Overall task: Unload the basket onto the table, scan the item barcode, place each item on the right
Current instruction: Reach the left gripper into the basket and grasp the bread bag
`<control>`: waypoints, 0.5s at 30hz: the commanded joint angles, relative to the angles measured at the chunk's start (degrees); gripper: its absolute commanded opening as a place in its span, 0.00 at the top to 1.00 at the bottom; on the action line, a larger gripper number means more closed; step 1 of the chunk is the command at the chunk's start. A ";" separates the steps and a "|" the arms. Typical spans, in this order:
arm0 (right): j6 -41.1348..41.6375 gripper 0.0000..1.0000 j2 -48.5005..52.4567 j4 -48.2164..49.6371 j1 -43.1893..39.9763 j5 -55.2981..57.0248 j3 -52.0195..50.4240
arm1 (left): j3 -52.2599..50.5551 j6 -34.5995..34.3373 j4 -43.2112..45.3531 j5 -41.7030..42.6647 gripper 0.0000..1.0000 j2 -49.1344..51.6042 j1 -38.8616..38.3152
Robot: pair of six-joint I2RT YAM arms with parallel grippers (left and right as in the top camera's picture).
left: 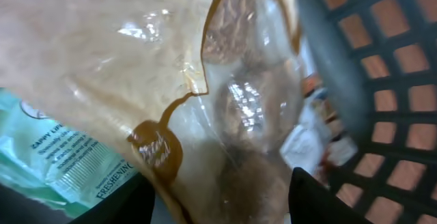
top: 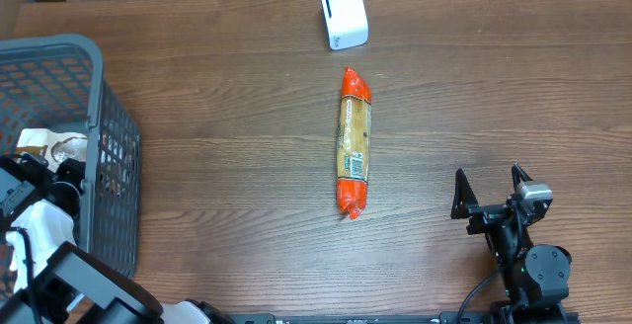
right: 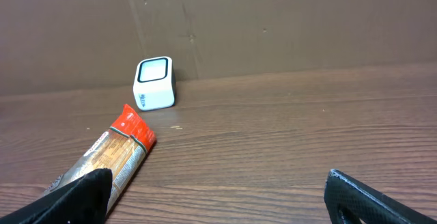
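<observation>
pasta packet (top: 354,141) lies flat on the table (top: 217,87), its long side pointing toward the white scanner (top: 344,14) at the far edge, near it but not touching. a white label that looks like the barcode faces up, so it seems laid out where the scanner window could read it once lifted and turned. the right gripper (top: 489,176) is held well above the near right of the table with its fingers spread as wide as they go and nothing between them. from its own camera the pasta packet sits ahead and to the left, well apart, which reads as waiting rather than reaching. the left gripper (left: 222,183) is down inside the grey basket (top: 59,52) on the left, far from the pasta packet, probably after the next item. its fingers stand apart, and a clear bag (left: 136,60) with brown print fills the view just ahead of them, on top of a teal pouch (left: 48,162). whether the fingers touch the bag i cannot tell, but they have not closed on it. the basket's grid wall runs close by on the right, leaving little room on that side.
</observation>
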 commanded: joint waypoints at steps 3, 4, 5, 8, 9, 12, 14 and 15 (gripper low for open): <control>-0.39 0.00 -0.02 0.33 0.39 0.55 -0.55 | 1.31 0.66 0.28 -1.31 0.45 3.76 -0.42; -0.39 0.00 -0.02 0.33 0.37 0.55 -0.55 | 1.31 0.66 0.31 -1.31 0.46 4.44 -0.39; -0.37 0.00 -0.02 0.33 0.37 0.55 -0.55 | 1.31 0.66 0.50 -1.31 0.46 5.05 -0.37; -0.39 0.00 -0.02 0.33 0.37 0.55 -0.55 | 1.31 0.63 1.53 -1.25 0.45 6.27 -0.37; -0.39 0.00 -0.02 0.33 0.37 0.55 -0.55 | 1.31 0.63 1.97 -1.25 0.45 6.49 -0.42; -0.39 0.00 -0.02 0.33 0.39 0.55 -0.55 | 1.31 0.63 3.45 -1.05 0.42 6.82 -0.55; -0.39 0.00 -0.02 0.33 0.37 0.55 -0.55 | 1.31 0.63 4.46 -1.07 0.41 6.82 -0.66; -0.39 0.00 -0.02 0.35 0.37 0.55 -0.55 | 1.31 0.63 4.81 -1.05 0.40 6.82 -0.74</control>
